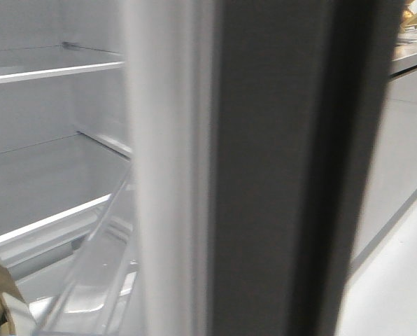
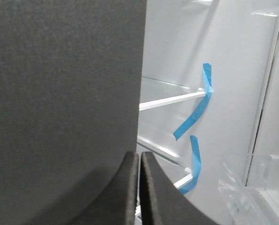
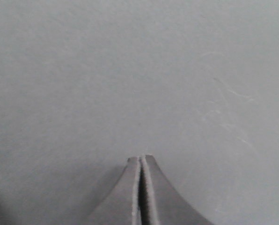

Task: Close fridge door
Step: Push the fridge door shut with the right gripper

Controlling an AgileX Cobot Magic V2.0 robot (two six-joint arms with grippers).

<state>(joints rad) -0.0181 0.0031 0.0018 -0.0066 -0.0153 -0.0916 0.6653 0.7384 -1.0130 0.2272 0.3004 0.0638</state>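
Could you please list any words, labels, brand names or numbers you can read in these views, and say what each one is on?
None: no readable text shows in any view.
The fridge door is plain dark grey, with no brand or label.
The blue tape inside the fridge bears no writing.
The surface in front of the right gripper is blank grey.

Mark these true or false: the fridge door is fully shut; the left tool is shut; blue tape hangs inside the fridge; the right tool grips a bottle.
1. The fridge door is fully shut. False: it stands open, with shelves visible beside it.
2. The left tool is shut. True.
3. Blue tape hangs inside the fridge. True.
4. The right tool grips a bottle. False: it is shut on nothing, facing a plain grey surface.
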